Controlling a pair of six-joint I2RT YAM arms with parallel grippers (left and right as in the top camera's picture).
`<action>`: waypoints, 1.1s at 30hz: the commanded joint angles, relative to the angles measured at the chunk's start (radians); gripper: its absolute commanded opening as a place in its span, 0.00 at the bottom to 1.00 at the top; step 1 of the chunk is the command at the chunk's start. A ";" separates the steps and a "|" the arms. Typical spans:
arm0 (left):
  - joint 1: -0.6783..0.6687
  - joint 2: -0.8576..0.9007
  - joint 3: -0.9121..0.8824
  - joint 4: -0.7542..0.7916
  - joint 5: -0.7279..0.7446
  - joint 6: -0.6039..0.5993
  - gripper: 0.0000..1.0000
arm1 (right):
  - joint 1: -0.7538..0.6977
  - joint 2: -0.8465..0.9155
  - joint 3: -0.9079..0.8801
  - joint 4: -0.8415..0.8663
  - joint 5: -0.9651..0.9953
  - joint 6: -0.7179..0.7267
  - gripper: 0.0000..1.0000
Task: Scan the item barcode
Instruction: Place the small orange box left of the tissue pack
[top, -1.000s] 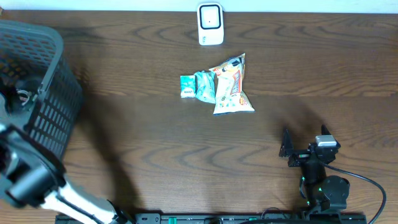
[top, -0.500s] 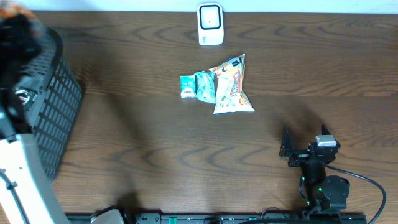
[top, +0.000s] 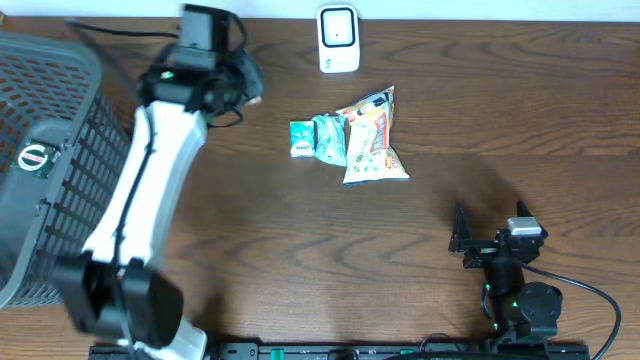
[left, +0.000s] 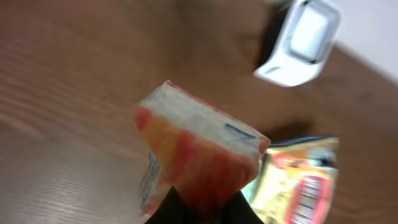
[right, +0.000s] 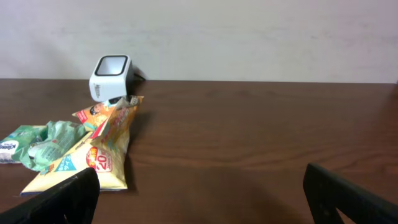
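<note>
Midway: left end effector (left: 200, 208) clamps a red-orange plastic packet (left: 199, 146) near the white boxy scanner (left: 300, 38); next, the packet gets released onto the table. Right end effector (right: 199, 199) gapes.

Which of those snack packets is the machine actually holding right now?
The orange-red packet, pinched in the left pincer. The green packet and the yellow bag lie loose on the table near the white scanner.

Black fingers (right: 62, 200) stand wide apart over the brown worktop (right: 249, 137). A white scanner (right: 112, 74) sits behind a snack bag (right: 102, 152), with a green packet (right: 37, 146) at the bag's left.
</note>
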 joint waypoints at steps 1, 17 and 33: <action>-0.024 0.097 0.004 -0.005 -0.081 -0.005 0.08 | -0.005 -0.005 -0.002 -0.003 0.000 0.011 0.99; -0.050 0.235 0.011 -0.013 -0.015 0.008 0.42 | -0.005 -0.005 -0.002 -0.003 0.000 0.011 0.99; 0.526 -0.248 0.222 0.043 -0.109 0.298 0.64 | -0.005 -0.005 -0.002 -0.003 0.000 0.011 0.99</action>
